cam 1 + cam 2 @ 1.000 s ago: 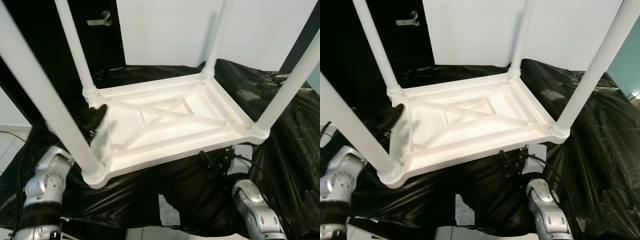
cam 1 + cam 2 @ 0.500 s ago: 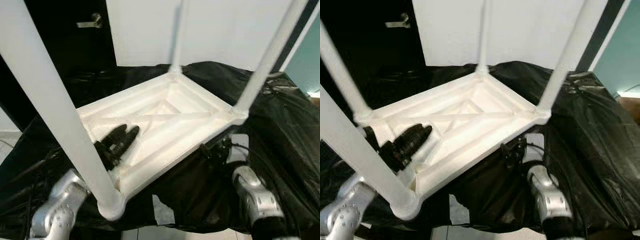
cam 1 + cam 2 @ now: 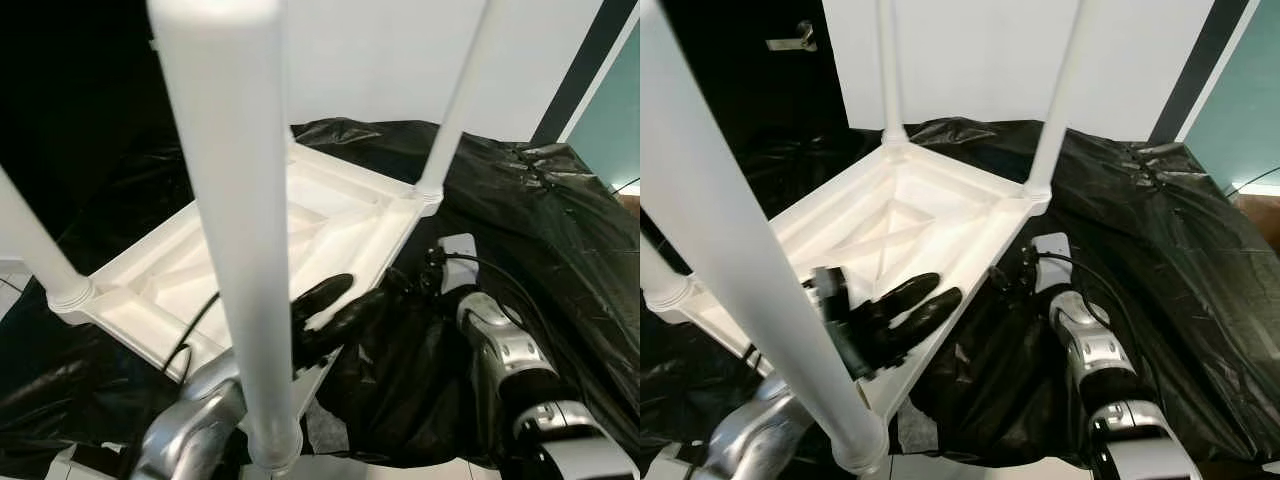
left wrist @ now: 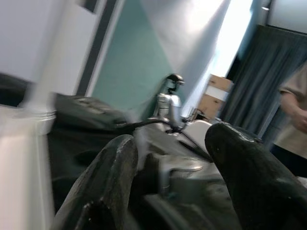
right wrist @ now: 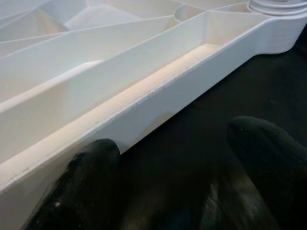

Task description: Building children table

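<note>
The white children's table (image 3: 940, 205) lies upside down on a black sheet, its legs pointing up. One leg (image 3: 740, 270) rises close in front of me. My left gripper (image 3: 943, 288) is open and reaches over the table's near rim, inside the ribbed underside. In the left wrist view its fingers (image 4: 115, 163) stand apart with nothing between them. My right arm (image 3: 1080, 340) reaches to the table's right-hand rim. My right gripper (image 5: 172, 153) is open just outside that rim (image 5: 158, 100), with its fingers (image 5: 91, 163) over the black sheet.
The black plastic sheet (image 3: 1160, 250) covers the whole work surface. A dark door with a handle (image 3: 790, 42) and a white wall stand behind. A person (image 4: 292, 110) stands off to my right. A white scrap (image 3: 325, 430) lies at the sheet's near edge.
The table has turned on the sheet, its right end swinging away and its left end toward me. My left gripper has moved from the table's left side to its near rim.
</note>
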`<state>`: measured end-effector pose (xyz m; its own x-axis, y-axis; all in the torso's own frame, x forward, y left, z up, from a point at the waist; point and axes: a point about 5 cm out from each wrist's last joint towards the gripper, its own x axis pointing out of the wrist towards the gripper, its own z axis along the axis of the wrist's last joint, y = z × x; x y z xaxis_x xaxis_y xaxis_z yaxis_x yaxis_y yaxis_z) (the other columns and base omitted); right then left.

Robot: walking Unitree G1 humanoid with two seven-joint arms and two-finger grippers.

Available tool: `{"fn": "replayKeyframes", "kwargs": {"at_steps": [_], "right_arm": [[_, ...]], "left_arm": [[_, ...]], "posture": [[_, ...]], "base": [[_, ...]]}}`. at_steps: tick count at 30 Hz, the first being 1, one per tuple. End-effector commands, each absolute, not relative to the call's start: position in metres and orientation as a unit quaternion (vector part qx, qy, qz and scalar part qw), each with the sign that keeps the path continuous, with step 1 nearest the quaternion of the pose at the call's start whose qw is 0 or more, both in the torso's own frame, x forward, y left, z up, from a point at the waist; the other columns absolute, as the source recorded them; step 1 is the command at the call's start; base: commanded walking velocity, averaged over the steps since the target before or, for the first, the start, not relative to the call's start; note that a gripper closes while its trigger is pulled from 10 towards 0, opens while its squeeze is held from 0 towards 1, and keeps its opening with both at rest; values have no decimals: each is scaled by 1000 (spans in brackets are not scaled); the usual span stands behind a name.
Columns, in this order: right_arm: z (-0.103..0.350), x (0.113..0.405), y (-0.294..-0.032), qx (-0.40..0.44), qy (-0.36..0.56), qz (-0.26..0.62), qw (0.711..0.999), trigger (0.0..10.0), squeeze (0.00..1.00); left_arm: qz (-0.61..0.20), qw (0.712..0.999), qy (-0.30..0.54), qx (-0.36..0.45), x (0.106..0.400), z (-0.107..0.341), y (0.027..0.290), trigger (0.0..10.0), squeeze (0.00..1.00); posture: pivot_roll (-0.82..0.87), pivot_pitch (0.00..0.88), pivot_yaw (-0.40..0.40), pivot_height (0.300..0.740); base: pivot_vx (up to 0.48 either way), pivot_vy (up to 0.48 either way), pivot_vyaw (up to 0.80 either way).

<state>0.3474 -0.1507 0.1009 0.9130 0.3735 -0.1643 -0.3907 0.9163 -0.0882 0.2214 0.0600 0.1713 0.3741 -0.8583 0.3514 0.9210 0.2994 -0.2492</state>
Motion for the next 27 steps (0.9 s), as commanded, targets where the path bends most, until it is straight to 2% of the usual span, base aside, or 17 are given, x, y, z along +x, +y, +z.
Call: {"fn": "replayKeyframes", "kwargs": {"at_steps": [1, 5, 7, 8, 12, 14, 17, 22, 24, 27], "right_arm": [[109, 353, -125, -74, 42, 244, 966, 10000, 0], [108, 355, -120, -79, 39, 250, 964, 10000, 0], [108, 356, -117, -86, 31, 249, 964, 10000, 0], [108, 355, -116, -77, 26, 241, 967, 10000, 0], [109, 355, -117, -76, 21, 235, 969, 10000, 0], [108, 353, -131, -72, 10, 198, 978, 10000, 0], [106, 349, -153, -74, -10, 142, 987, 10000, 0], [105, 343, -168, -78, -25, 109, 991, 10000, 0], [102, 336, -174, -68, -26, 101, 992, 10000, 0], [102, 332, -177, -65, -28, 103, 992, 10000, 0]], "left_arm": [[-591, 779, -67, -200, 215, 169, 36, 10000, 0], [-590, 784, -68, -180, 221, 169, 21, 10000, 0], [-581, 795, -66, -160, 226, 167, 12, 10000, 0], [-571, 807, -65, -134, 231, 164, 10, 10000, 0], [-565, 813, -64, -125, 233, 163, 11, 10000, 0], [-530, 839, -65, -108, 246, 161, 30, 10000, 0], [-494, 863, -75, -76, 258, 162, 62, 10000, 0], [-479, 873, -77, -45, 263, 162, 87, 10000, 0], [-465, 882, -75, -16, 268, 162, 106, 10000, 0], [-469, 880, -76, -4, 266, 163, 114, 10000, 0]], "posture": [[33, 0, -49, 740], [31, 0, -41, 740], [32, 0, -39, 740], [31, 0, -35, 740], [31, 0, -34, 740], [34, 0, -29, 740], [36, 0, -29, 740], [41, 0, -31, 740], [44, 0, -32, 740], [50, 0, -35, 740]], "base": [[0, 0, 0], [0, 0, 0], [0, 0, 0], [0, 0, 0], [0, 0, 0], [0, 0, 0], [0, 0, 0], [0, 0, 0], [0, 0, 0], [0, 0, 0]]}}
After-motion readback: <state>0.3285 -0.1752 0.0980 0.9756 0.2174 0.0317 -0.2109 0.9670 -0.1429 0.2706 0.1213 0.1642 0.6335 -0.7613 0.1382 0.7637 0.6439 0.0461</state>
